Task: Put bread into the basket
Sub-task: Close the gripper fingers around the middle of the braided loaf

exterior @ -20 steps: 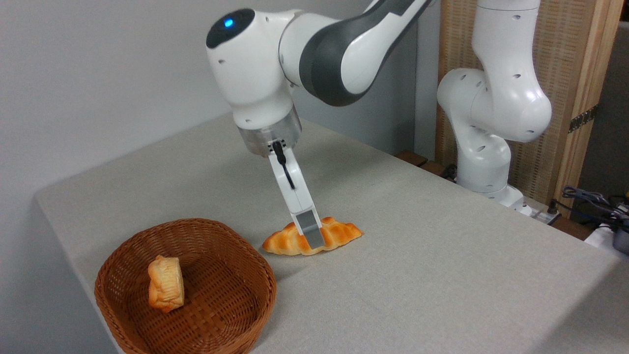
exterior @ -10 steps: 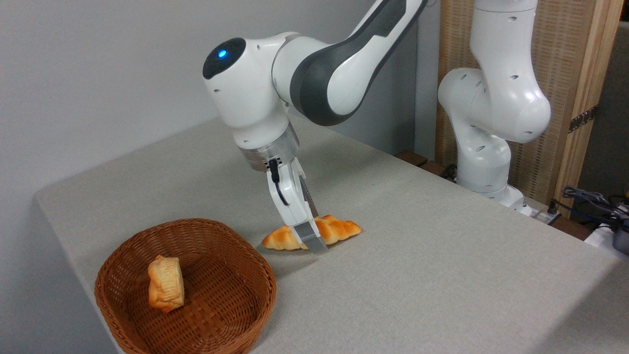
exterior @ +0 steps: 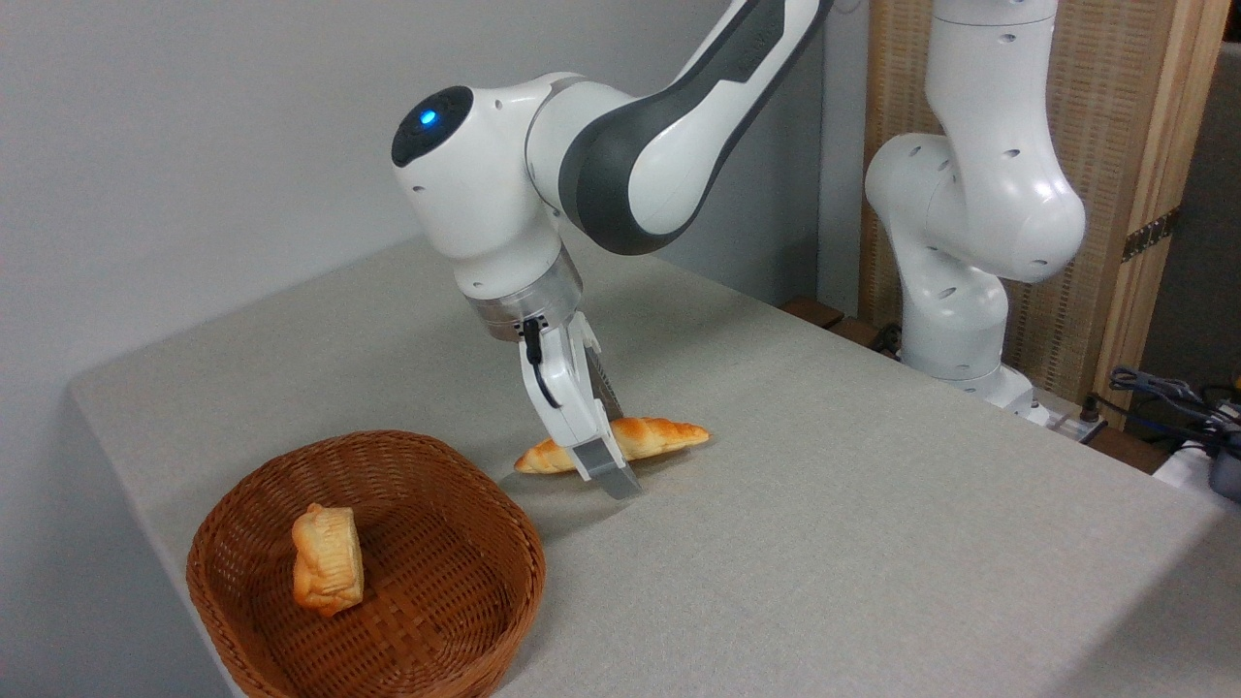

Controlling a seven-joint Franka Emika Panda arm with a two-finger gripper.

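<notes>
A grey cloth table [exterior: 824, 504] stands before a plain wall. On it the bread [exterior: 650, 436] lies, just right of the basket [exterior: 456, 591]. The gripper [exterior: 611, 465] stands around its middle; whether it already squeezes the croissant, one cannot tell. The step appears to be grasping. Next, a firm hold, a lift, and a carry left over the rim beside the pale pastry [exterior: 328, 570].

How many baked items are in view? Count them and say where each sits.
2. The long croissant is at the gripper, right of the basket, on the table. A small pale pastry chunk lies inside the basket. None seems hidden.
</notes>
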